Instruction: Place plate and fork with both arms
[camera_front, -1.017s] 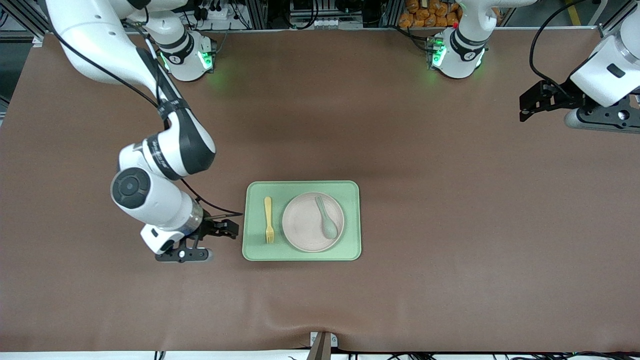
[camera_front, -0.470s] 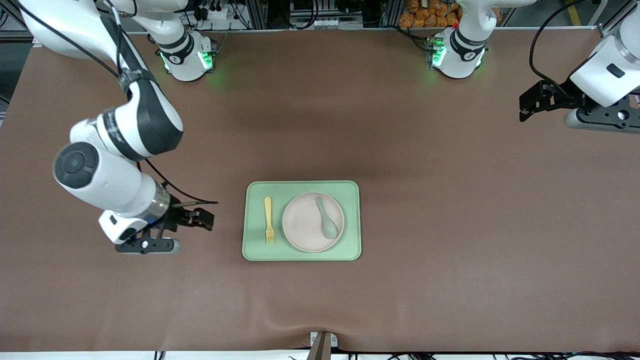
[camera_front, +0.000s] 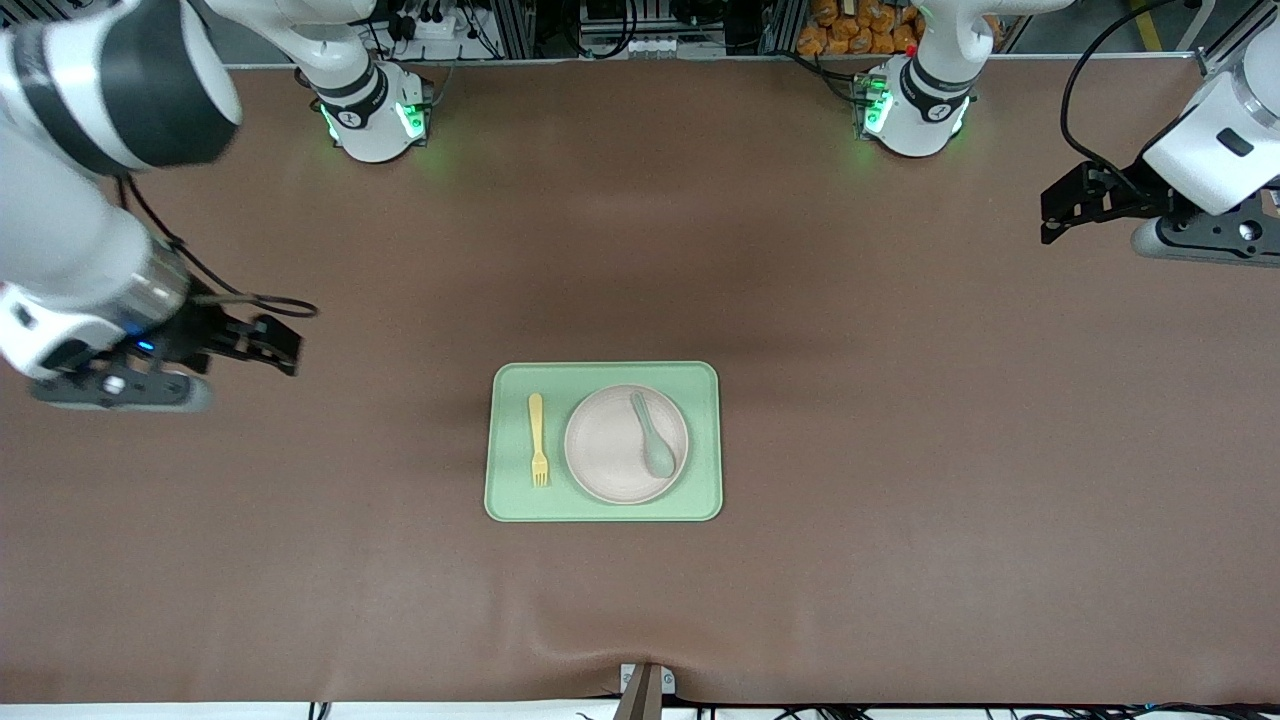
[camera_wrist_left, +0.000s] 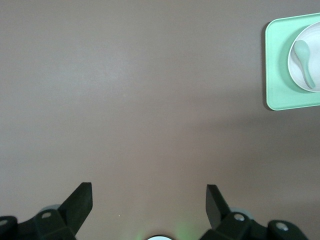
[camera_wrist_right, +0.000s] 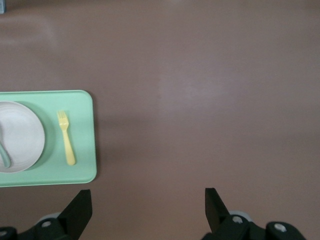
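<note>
On the brown counter (camera_front: 900, 480), midway between the arms' ends, the light-green tray (camera_front: 603, 508) is lying flat, carrying the fork (camera_front: 538, 439) toward the right arm's end and the plate (camera_front: 610, 450) just beside it; the grey-green spoon (camera_front: 652, 436) is resting in the plate. Both task pieces are sitting inside the tray's raised rim, so the placing looks finished. Bare counter is stretching wide on every side of the tray. Over the counter's ends, the right end effector (camera_front: 270, 342) and the left end effector (camera_front: 1075, 205) are hovering well apart from the tray, fingers spread and holding nothing, leaving open room.
</note>
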